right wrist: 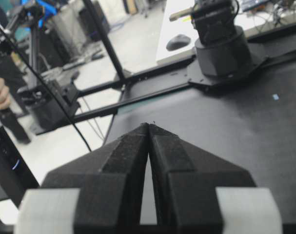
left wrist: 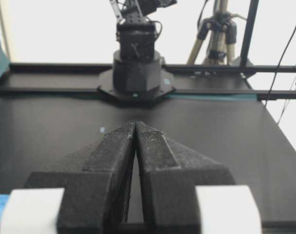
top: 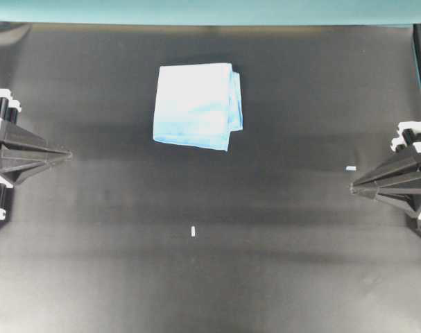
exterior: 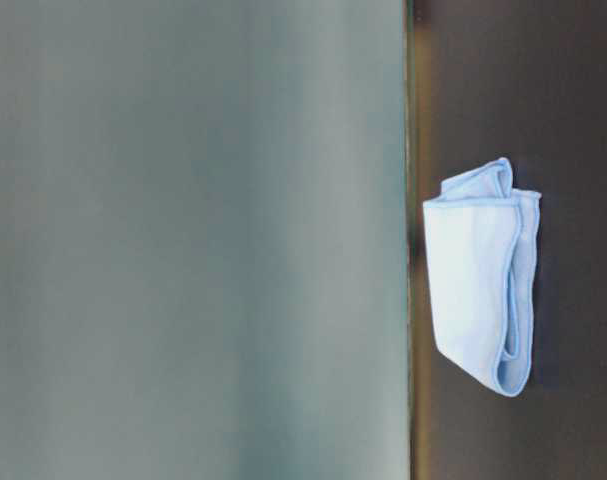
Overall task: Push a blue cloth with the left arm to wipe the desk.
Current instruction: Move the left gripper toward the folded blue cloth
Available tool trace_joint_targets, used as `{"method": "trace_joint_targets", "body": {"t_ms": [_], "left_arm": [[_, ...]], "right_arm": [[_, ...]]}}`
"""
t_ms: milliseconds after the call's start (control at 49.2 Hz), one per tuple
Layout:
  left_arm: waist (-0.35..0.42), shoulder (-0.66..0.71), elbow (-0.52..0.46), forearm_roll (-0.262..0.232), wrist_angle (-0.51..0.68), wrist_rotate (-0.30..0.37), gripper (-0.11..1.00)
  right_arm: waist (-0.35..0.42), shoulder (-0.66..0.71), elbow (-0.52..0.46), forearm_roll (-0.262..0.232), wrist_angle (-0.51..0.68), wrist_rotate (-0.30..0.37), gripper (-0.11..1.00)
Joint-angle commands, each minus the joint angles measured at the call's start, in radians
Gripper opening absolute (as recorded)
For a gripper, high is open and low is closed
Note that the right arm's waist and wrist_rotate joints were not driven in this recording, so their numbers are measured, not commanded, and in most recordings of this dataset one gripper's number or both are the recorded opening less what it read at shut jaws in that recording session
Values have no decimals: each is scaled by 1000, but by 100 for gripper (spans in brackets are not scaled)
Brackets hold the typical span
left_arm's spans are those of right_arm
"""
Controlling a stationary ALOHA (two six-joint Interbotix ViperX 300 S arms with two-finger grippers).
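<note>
The matte black desk [top: 92,277] carries a folded sky-blue fabric cloth [top: 198,105] toward 12 o'clock. The black pointed left gripper [top: 66,155] at 9 o'clock and right gripper [top: 354,187] at 3 o'clock are both closed, empty, well apart from it.

1. The desk [top: 210,277] is seen from straight above in the overhead view, from far enough that both side edges are taken in.
2. The table-level view is turned sideways and set close to the blue cloth [exterior: 480,280], which is shared with the overhead view.
3. Each wrist view is aimed low along its own closed jaws, across the desk towards the opposite arm's base.
</note>
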Motion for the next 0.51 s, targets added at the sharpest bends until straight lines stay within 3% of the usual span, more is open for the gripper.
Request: {"method": "trace_joint_targets", "body": {"t_ms": [0,61,142,488], "left_arm": [[18,40,-31,38,-3,-11,6],[38,80,-52,38,-3,-15,8],[60,132,-77,38,-3,-18,0],[207,417,-179,38,-43,-26,0]], "right_arm": [[0,9,-20,2,-8,0,3],[0,6,-20,2,-3,0,3],[0,0,-20,0,14,0,0],[0,-31,-23,0,75,0,0]]}}
